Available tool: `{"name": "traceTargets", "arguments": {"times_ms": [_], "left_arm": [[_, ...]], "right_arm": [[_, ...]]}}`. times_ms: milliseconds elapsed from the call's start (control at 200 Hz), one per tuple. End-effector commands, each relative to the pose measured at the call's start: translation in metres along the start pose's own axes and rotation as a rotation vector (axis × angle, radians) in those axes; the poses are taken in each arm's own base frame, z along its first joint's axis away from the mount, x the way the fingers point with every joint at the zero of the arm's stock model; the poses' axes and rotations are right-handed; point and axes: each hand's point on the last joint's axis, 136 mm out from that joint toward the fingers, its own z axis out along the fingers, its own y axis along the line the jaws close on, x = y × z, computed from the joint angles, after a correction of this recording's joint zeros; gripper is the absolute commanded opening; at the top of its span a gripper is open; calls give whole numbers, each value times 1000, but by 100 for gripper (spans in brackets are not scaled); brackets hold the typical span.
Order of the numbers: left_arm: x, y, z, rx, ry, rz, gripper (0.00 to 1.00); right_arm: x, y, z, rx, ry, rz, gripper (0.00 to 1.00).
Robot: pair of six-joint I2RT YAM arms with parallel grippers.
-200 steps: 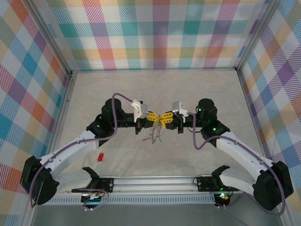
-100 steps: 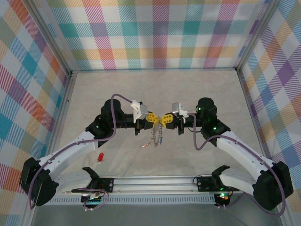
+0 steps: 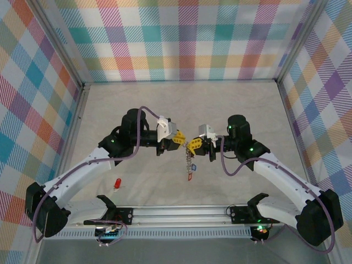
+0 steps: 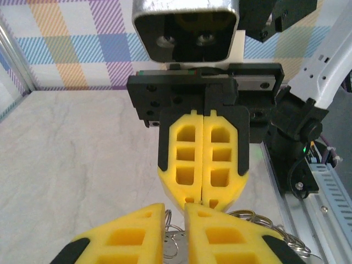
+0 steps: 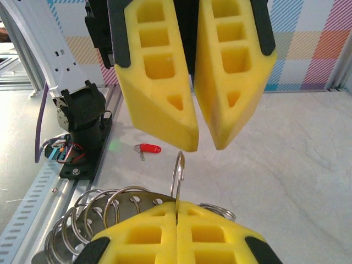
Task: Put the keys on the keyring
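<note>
My right gripper (image 3: 193, 145) is shut on the keyring (image 3: 190, 159), a chain of thin steel rings that hangs down from it. Small blue and red keys (image 3: 191, 176) dangle at the chain's lower end. In the right wrist view one ring (image 5: 177, 170) stands upright out of the shut right gripper (image 5: 177, 204), with more rings and a perforated metal plate (image 5: 110, 206) to the left. My left gripper (image 3: 179, 139) faces it tip to tip, slightly open, its fingers (image 5: 165, 110) apart and holding nothing. A loose red key (image 3: 117, 183) lies on the table.
The red key (image 5: 148, 148) lies on the marble table (image 3: 165, 104) near the left arm's base. An aluminium rail (image 3: 181, 212) runs along the near edge. Plaid walls enclose the table on three sides.
The left gripper has opened and let go of the ring. The chain has swung down and now hangs straight from the right gripper, which has shut tighter.
</note>
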Motion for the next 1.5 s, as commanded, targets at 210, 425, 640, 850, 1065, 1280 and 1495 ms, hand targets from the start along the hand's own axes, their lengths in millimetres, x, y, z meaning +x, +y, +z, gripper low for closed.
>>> {"name": "traceTargets", "arguments": {"times_ms": [210, 425, 640, 850, 1065, 1280, 1495], "left_arm": [[4, -17, -2, 85, 51, 23, 25], [7, -20, -8, 78, 78, -3, 32], [9, -19, -11, 57, 90, -4, 33], [12, -19, -13, 41, 91, -15, 36], [14, -21, -13, 47, 101, -26, 37], [19, -14, -7, 34, 127, -44, 35], [19, -7, 0, 14, 138, -17, 34]], "right_arm": [[-22, 1, -1, -11, -43, -61, 0], [-19, 0, 0, -9, -41, -53, 0], [-18, 0, 0, -9, -37, -50, 0], [-17, -1, 0, -1, -34, -49, 0], [-18, -3, 0, 8, -33, -44, 0], [-19, -3, 1, 2, -37, -48, 0], [-19, -3, 2, -8, -41, -44, 0]]}}
